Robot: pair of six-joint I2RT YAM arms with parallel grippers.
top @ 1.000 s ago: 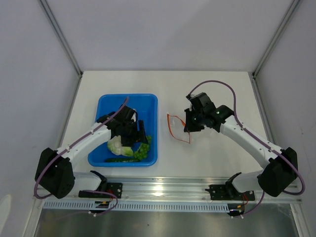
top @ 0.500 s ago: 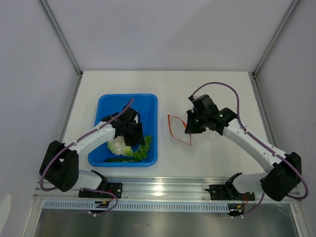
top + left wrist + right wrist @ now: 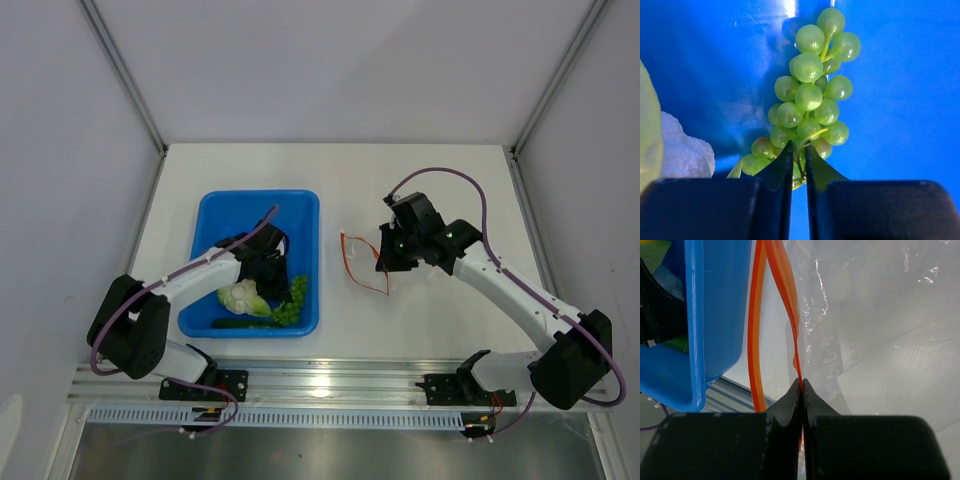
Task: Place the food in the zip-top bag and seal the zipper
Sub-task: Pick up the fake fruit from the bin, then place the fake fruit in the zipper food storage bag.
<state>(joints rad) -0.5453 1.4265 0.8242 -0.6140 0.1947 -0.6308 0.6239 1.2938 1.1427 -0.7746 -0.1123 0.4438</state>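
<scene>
A green grape bunch (image 3: pixel 810 95) lies in the blue tray (image 3: pixel 250 205), near its right wall (image 3: pixel 292 300). My left gripper (image 3: pixel 799 150) is down in the tray (image 3: pixel 284 285), its jaws closed to a narrow slit on the bunch's stem end. Beside it sits the white-and-pale-green cabbage (image 3: pixel 240 297), with a thin dark cucumber (image 3: pixel 240 323) along the tray's near wall. Right of the tray, the clear zip-top bag (image 3: pixel 865 315) stands on the table (image 3: pixel 365 265). My right gripper (image 3: pixel 801 382) is shut on one lip of its orange zipper (image 3: pixel 790 300), and the mouth gapes.
The blue tray's right wall (image 3: pixel 695 325) stands close to the bag's mouth. Grey enclosure walls surround the white table (image 3: pixel 440 190). A metal rail with both arm bases (image 3: pixel 330 385) runs along the near edge.
My left gripper has dropped towards the grapes and its jaws have closed from wide open onto the stem end. The right arm has shifted slightly, still holding the zipper.
</scene>
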